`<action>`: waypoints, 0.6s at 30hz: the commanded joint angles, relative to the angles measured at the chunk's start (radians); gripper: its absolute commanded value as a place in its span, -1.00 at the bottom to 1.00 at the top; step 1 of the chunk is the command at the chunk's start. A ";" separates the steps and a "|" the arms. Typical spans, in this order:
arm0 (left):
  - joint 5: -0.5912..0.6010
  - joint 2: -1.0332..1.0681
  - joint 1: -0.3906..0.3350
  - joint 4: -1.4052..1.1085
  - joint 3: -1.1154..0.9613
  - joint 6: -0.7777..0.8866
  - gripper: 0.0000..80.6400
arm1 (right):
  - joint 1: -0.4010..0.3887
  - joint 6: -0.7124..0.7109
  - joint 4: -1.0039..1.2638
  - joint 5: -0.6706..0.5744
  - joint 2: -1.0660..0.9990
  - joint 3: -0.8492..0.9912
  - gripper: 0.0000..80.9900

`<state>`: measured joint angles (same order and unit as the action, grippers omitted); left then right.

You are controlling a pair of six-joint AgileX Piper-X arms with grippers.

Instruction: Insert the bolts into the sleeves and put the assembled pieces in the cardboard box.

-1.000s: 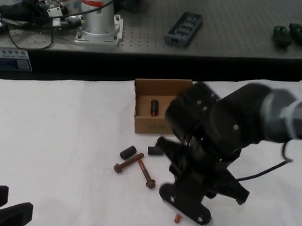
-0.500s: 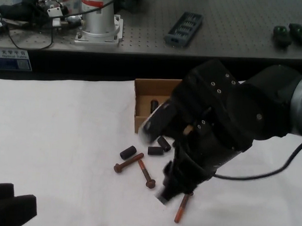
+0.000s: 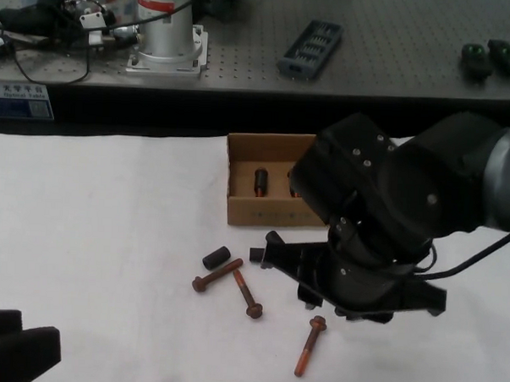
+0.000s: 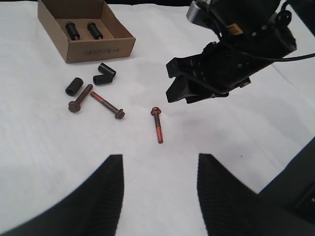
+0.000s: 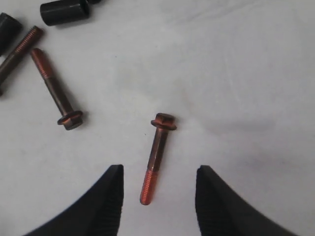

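The cardboard box (image 3: 267,210) (image 4: 101,48) holds two assembled pieces (image 4: 73,30) (image 4: 93,29). In front of it on the white cloth lie three black sleeves (image 4: 75,86) (image 4: 103,79) (image 4: 107,69) and three rusty bolts (image 4: 81,98) (image 4: 107,105) (image 4: 157,125). My right gripper (image 3: 290,269) (image 4: 173,82) (image 5: 157,206) hovers open over the lone bolt (image 3: 310,346) (image 5: 157,157), whose threaded end lies between the fingertips. My left gripper (image 4: 157,196) (image 3: 15,350) is open and holds nothing, low at the near left, well back from the parts.
The right arm's bulky black body (image 3: 407,206) hangs over the cloth to the right of the box and covers its right end. A raised perforated bench with a metal post (image 3: 165,26) and a small rack (image 3: 310,45) runs behind the box.
The right arm's wrist has turned and drawn back from low over the front bolt, which now lies uncovered on the cloth. The left gripper has kept still.
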<state>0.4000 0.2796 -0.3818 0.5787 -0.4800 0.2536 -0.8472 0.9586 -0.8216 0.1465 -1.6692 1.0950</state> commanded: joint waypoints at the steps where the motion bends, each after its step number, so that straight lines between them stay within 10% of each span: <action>1: -0.006 0.006 0.001 -0.006 -0.011 0.008 -0.15 | 0.006 0.015 0.035 -0.034 -0.027 0.005 -0.14; 18: -0.006 0.006 0.001 -0.006 -0.011 -0.007 -0.15 | 0.019 0.036 0.148 -0.052 -0.144 0.005 -0.14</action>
<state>0.4001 0.2796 -0.3818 0.5787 -0.4800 0.2515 -0.8336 0.9900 -0.6930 0.0997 -1.7979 1.0950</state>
